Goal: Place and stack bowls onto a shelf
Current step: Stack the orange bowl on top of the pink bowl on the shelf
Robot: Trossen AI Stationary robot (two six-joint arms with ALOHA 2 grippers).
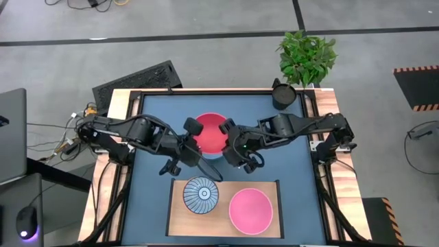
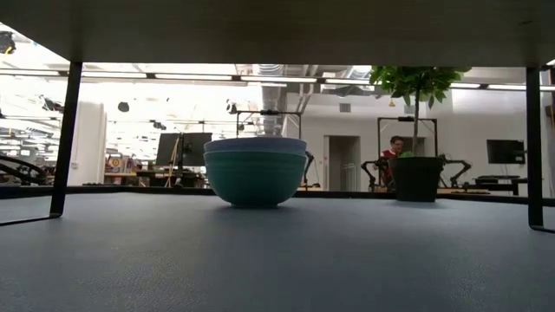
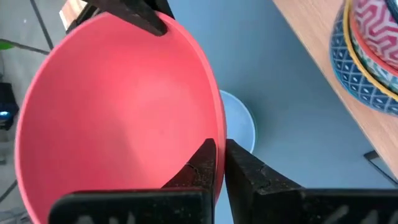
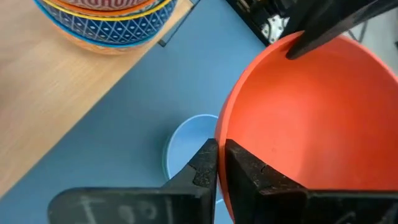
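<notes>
Both dark arms met over the middle of the dark blue tabletop (image 1: 288, 165), sharing one wide plain red bowl (image 1: 209, 132). The left gripper (image 1: 188, 127) was clenched on the bowl's rim from the left side, one finger inside (image 3: 200, 163) and one outside the wall. The right gripper (image 1: 227, 130) pinched the opposite rim in the same way, its fingers (image 4: 205, 163) closed over the thin edge. The wrist views showed the red bowl raised clear of the tabletop, with a pale blue bowl (image 4: 186, 152) visible on the table below it.

In the low view that pale blue bowl sat nested in a teal-green bowl (image 2: 255, 178), the pair resting on the tabletop near its centre, with bare surface on every side of them.

The flat pale wooden rectangular shelf (image 1: 180, 221) lay along the near edge of the table, apart from the arms. On its left half stood a small blue-and-white radial-striped bowl (image 1: 201, 195), the top of a stack whose lower bowl showed a blue diamond pattern (image 3: 364, 78) in the left wrist view. On its right half sat a wide plain pink bowl (image 1: 250, 210), close beside the stack but not touching it.

A dark pot (image 1: 282, 95) stood near the table's far right corner, with a green plant growing out of it. Open blue surface ran along the table's left and right edges.
</notes>
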